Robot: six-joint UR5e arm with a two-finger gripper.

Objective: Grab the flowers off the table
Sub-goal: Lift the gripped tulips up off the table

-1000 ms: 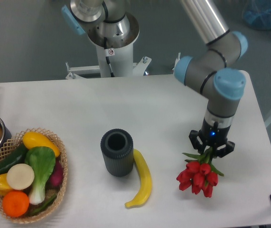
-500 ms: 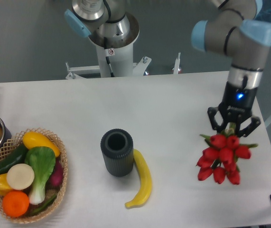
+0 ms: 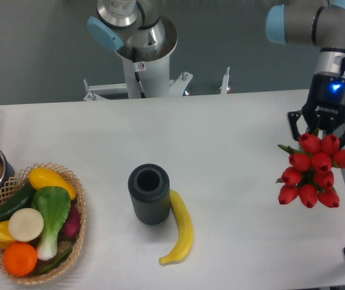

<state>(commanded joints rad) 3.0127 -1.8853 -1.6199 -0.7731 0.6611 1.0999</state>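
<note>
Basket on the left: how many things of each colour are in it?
In the basket:
Yellow: 2
Green: 3
Orange: 1
Cream: 1
Purple: 1
Total: 8 clearly visible

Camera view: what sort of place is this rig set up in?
Probably a lab or test cell with kitchen-style props: a white table on a grey floor, the arm's pedestal base, a wicker basket of vegetables, and the gripper holding the flowers.
</note>
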